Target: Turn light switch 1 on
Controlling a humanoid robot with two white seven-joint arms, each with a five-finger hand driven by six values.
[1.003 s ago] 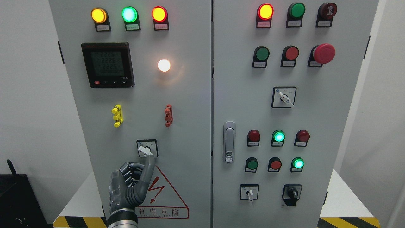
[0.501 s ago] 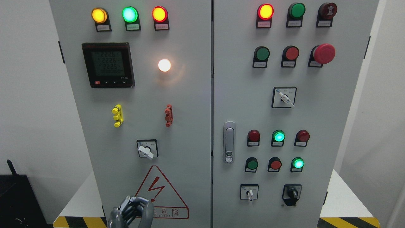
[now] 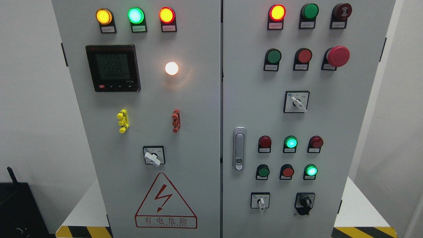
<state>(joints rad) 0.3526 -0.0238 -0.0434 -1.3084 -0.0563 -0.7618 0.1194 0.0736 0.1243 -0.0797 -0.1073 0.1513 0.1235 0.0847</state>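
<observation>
Switch (image 3: 153,158) lever tilted, seemingly lower-right.

- One view only, head cam, facing the cabinet (image 3: 205,99) square-on, slightly downward.
- Close: both doors fill frame, tops cut at 12 o'clock.
- Wall (image 3: 29,99) at 9 and 3 o'clock, floor stripes (image 3: 82,231) at 7 and 5.

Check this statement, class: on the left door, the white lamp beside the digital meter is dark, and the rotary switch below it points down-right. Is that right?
Not quite. The head view shows the white lamp glowing, not dark, beside the digital meter. The rotary switch does point down-right.
</observation>
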